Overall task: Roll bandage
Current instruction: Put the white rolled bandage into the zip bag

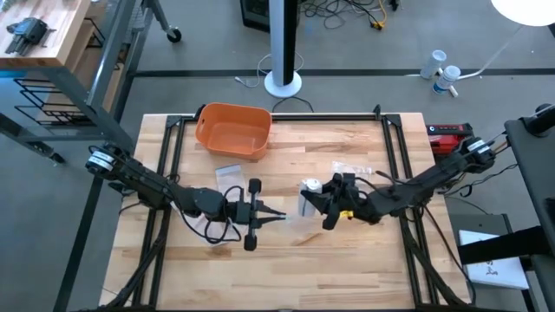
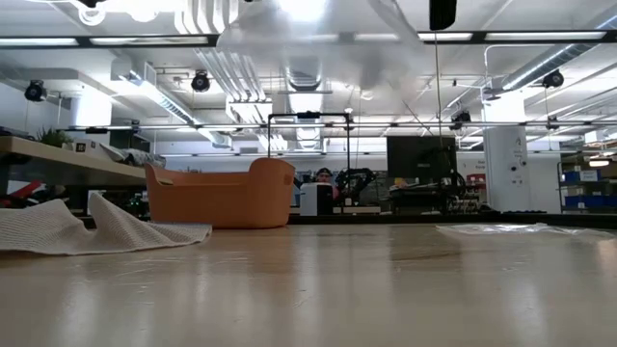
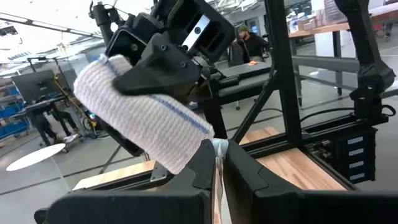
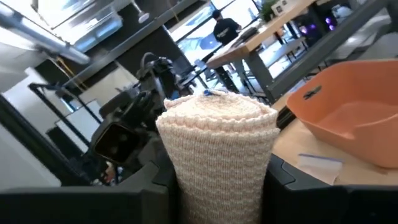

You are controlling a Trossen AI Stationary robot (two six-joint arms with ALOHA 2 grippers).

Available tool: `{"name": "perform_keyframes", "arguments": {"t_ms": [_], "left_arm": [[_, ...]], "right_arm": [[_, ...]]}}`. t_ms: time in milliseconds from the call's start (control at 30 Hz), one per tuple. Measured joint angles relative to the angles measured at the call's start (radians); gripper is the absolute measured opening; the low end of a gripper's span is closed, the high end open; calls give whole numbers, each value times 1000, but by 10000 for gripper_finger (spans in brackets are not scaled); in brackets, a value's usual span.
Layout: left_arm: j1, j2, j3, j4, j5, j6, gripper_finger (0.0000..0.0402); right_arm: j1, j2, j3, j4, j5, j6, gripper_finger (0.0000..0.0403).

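A white knitted bandage roll (image 1: 309,198) sits near the table's middle, and my right gripper (image 1: 316,206) is shut on it. In the right wrist view the roll (image 4: 217,143) fills the space between my right fingers. A thin piece of clear plastic hangs from my left gripper (image 3: 219,152). That left gripper (image 1: 279,217) is just left of the roll and shut on the plastic. My left gripper pinches the clear plastic between its two fingertips. The fingers come level from the table's left, and the plastic hangs down from them. My right gripper holds the roll by its round side (image 4: 186,168), one finger on either flank, coming from the table's right. One end of the roll (image 4: 214,107) faces up in its wrist view.
An orange basket (image 1: 232,130) stands at the far left of the table. A small wrapper (image 1: 227,172) and a clear plastic packet (image 1: 351,169) lie behind the grippers. In the low view a white mesh cloth (image 2: 67,229) lies on the table at the left.
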Motion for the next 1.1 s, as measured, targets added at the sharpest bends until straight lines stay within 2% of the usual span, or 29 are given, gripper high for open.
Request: {"name": "perform_keyframes", "arguments": {"t_ms": [267,533,833,967,1100], "left_arm": [[0,0,0,-18,-55,-18,7],[0,0,0,-45,-91,-26,7],[0,0,15,-47,-90,-26,7],[-10,0,15,-47,-75,-21,7],[-18,0,14,-52,-72,-18,8]], "right_arm": [[-17,21,3,35,-156,39,116],[-17,21,4,54,-230,-10,116],[-30,30,5,45,-233,-39,115],[-29,26,5,47,-179,-70,116],[-29,26,4,39,-168,-83,113]]}}
